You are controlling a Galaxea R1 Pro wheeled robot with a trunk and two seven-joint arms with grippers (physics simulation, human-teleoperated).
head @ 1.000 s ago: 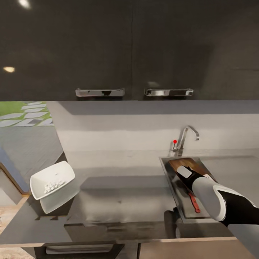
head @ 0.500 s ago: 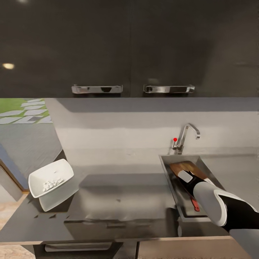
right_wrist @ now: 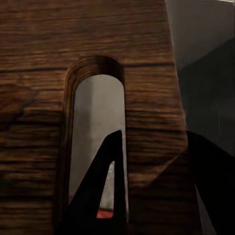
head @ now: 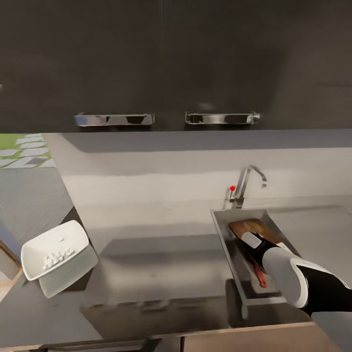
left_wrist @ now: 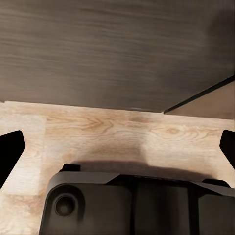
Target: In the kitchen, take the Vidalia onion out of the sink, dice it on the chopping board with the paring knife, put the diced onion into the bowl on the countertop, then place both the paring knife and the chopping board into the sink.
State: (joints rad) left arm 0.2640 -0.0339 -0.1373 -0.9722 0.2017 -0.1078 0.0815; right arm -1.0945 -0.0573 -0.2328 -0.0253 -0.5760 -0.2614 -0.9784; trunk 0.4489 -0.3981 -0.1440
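The chopping board [head: 250, 228] lies tilted inside the sink [head: 222, 233] at the right of the countertop [head: 161, 274]. My right gripper [head: 250, 239] is shut on its handle end. In the right wrist view one finger [right_wrist: 105, 191] passes through the board's slot and the other sits outside the board [right_wrist: 98, 34] edge. The paring knife's red handle [head: 261, 280] shows in the sink beside my right forearm. The white bowl [head: 34, 252] stands tilted at the counter's left end, holding the diced onion [head: 56, 256]. My left gripper [left_wrist: 117, 147] hangs open over wooden floor.
A chrome tap [head: 246, 182] with a red-tipped lever stands behind the sink, and a flat drainboard [head: 318, 230] lies to its right. Dark wall cabinets with chrome handles [head: 222, 118] hang above the counter. A dark cabinet front [left_wrist: 117, 49] faces the left wrist.
The whole head view has shifted, so the camera has moved; bowl and sink sit further left in the picture. My right arm stays in the sink, holding the board.
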